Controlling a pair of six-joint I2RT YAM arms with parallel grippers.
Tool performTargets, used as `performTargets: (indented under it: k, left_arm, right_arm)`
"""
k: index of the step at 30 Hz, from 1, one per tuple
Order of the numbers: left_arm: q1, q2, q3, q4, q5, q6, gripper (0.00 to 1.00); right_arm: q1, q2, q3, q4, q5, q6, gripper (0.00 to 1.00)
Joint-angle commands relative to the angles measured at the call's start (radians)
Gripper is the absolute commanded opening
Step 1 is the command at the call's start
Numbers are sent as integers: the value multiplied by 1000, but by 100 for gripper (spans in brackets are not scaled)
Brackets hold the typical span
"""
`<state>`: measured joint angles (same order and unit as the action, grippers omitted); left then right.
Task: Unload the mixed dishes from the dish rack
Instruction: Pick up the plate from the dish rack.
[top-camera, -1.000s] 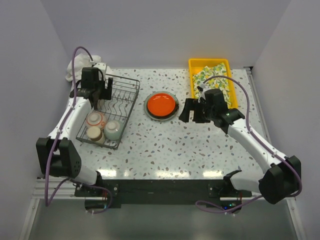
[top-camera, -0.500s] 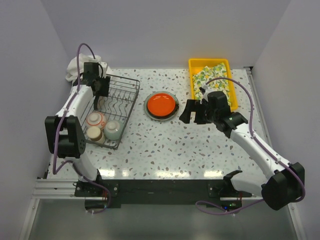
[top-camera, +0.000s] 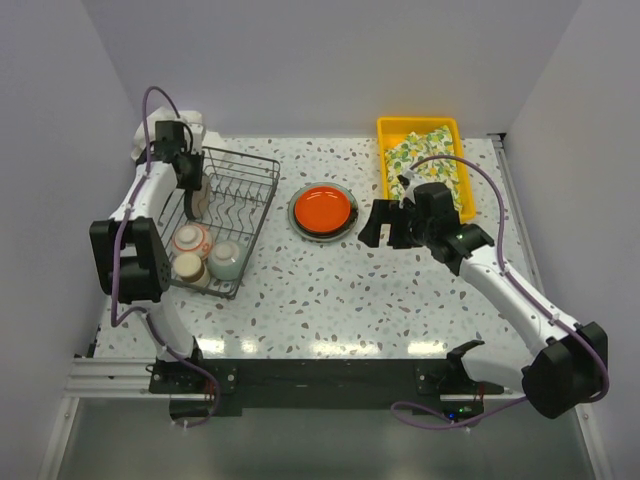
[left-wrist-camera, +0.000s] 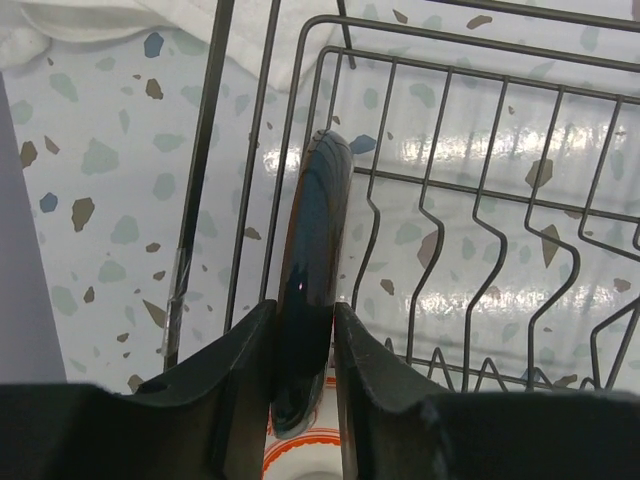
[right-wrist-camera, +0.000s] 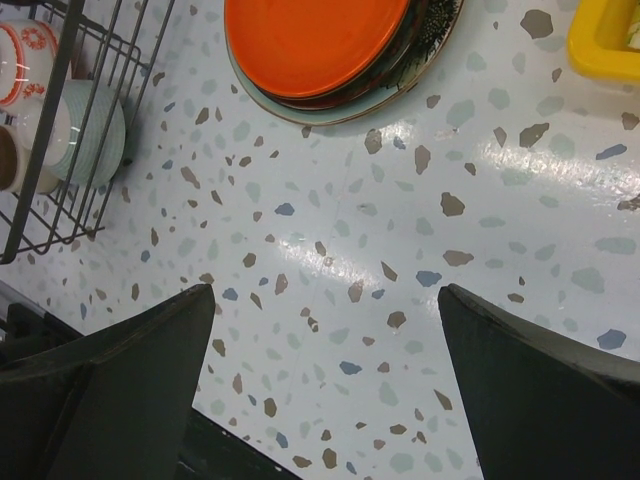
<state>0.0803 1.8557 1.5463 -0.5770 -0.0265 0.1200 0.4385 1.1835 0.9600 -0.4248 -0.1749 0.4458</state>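
left gripper (left-wrist-camera: 303, 312) pinching teal plate (left-wrist-camera: 318, 220) at dish rack (top-camera: 235, 205) wall | right gripper (right-wrist-camera: 325, 295) spread over table (right-wrist-camera: 480, 230)

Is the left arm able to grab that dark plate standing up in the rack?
Looks like yes: the left gripper has a finger on each side of the dark plate, touching its rim, with nothing in between.

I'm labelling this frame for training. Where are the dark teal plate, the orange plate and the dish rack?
dark teal plate (left-wrist-camera: 310, 280), left wrist view, its upright rim.
orange plate (top-camera: 325, 208), top view, its centre.
dish rack (top-camera: 235, 205), top view, bare wire floor.
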Motion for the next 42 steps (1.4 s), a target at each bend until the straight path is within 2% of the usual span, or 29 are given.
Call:
performTargets:
  k: [1,13,23,34,42]
  left_arm:
    - [19,16,51,-20,101,14,31]
    - [45,43,74,-58,195,0,31]
    - [47,-10,116,-112,224,-6,10]
    - [49,-116,187,-172,214,-6,5]
    - [49,-217,155,-178,273,-19,1]
  right_arm:
    - [5,11,14,34,5,-6,98]
    - [3,21,19,26,-6,-4,98]
    - [5,10,11,29,-8,1,98]
    - [3,1,0,38,-26,16,98]
    - [3,-8,-6,49,-44,33,98]
